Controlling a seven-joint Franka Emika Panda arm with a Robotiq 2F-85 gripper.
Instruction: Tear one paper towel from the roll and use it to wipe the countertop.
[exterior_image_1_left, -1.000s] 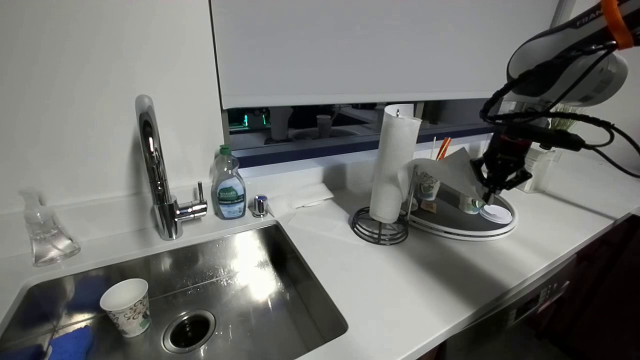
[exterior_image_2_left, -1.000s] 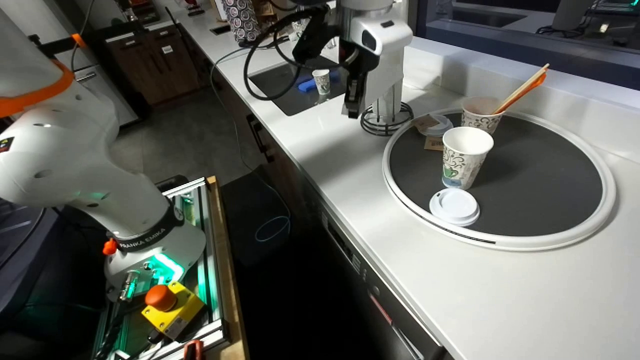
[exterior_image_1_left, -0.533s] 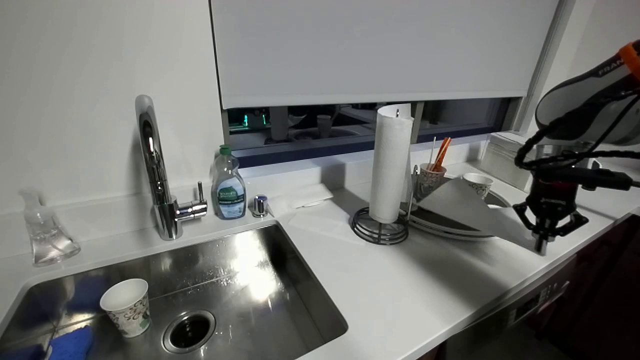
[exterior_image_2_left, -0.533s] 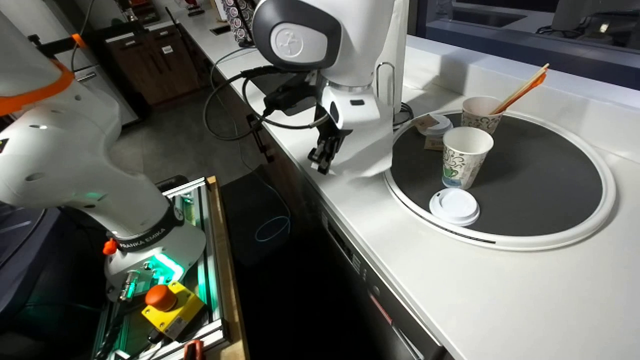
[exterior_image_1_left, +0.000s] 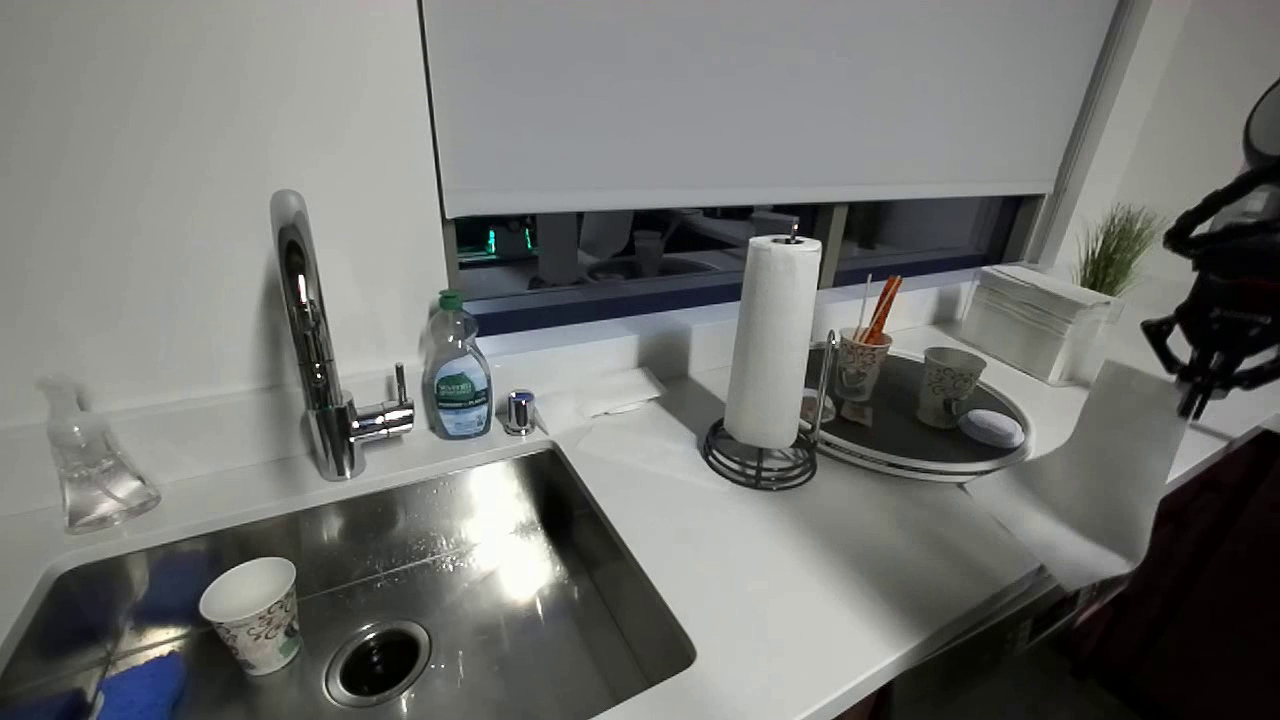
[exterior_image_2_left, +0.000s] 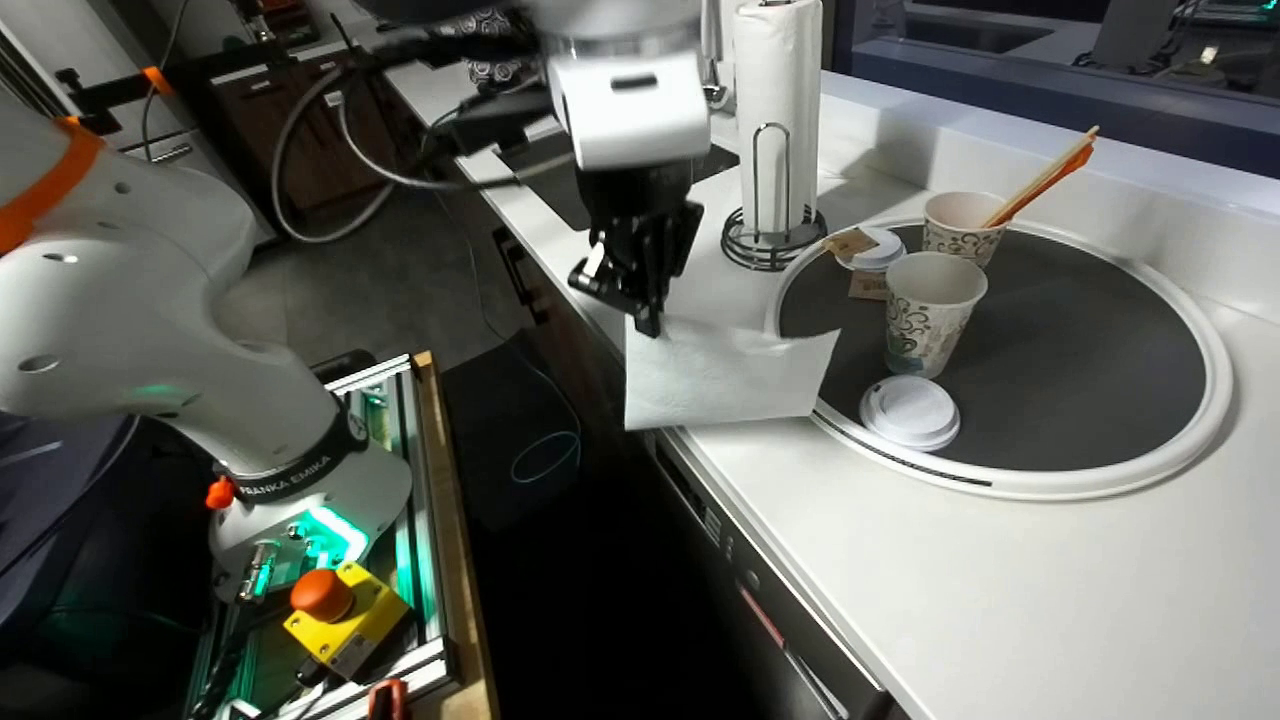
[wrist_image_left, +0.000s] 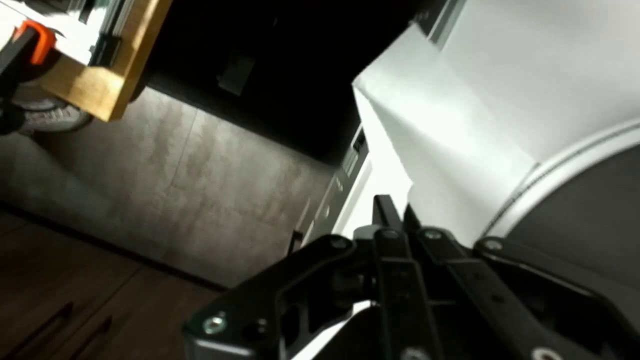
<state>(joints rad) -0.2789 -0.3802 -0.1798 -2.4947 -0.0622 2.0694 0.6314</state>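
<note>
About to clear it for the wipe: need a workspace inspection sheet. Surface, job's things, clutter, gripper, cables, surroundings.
Surface: countertop, glossy white; cannot tell whether it is dirty.
Job's things: paper towel, detached from the roll, hangs near the countertop's front edge; roll upright on its holder.
Clutter: tray with paper cups and white lids.
Gripper: closed on the paper towel near one corner.
Cables: looped beside the arm.
Surroundings: sink with a paper cup; what looks like a shoe at the wrist view's left.
</note>
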